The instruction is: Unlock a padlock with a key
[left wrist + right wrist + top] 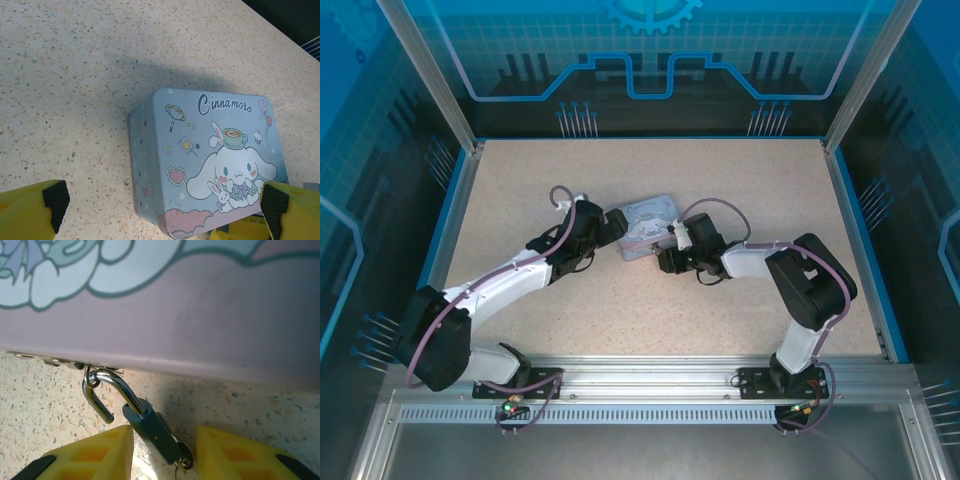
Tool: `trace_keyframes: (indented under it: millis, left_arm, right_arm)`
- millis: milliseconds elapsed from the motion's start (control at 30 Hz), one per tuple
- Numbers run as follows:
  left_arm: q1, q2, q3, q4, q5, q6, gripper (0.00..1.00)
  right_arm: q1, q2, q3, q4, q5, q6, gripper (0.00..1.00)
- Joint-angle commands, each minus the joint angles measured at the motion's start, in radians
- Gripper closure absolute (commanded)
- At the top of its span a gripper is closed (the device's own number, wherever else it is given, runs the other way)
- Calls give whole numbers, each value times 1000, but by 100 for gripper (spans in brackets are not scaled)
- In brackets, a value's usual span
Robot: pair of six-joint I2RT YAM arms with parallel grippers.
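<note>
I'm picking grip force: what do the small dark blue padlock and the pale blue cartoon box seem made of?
Small dark blue padlock: likely metal, body with matte blue coating, shackle bright chrome with sharp highlights. Pale blue cartoon box: probably printed tin, going by its rolled rim and satin sheen; could be plastic.

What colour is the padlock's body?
Dark blue; the padlock shows best in the right wrist view.

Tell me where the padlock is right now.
In the right wrist view, the padlock sits low centre, its shackle hooked through the latch of the tin, its dark body between the yellow right fingers.
</note>
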Motion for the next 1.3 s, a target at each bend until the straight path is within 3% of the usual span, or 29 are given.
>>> trace_keyframes:
  millis: [0,267,533,1267]
  left_arm:
    - [8,10,38,-34,-6,21,1]
    - [9,29,58,-57,3,18,1]
    - [8,47,72,-69,3,19,1]
    - [7,264,240,-245,41,98,1]
  right_arm:
    - [3,22,5,-23,-13,-11,65]
    - [-7,10,-9,-16,-27,-4,72]
    - [-17,-6,-20,-13,-42,4,88]
    - [-62,-24,-82,75,-113,99,89]
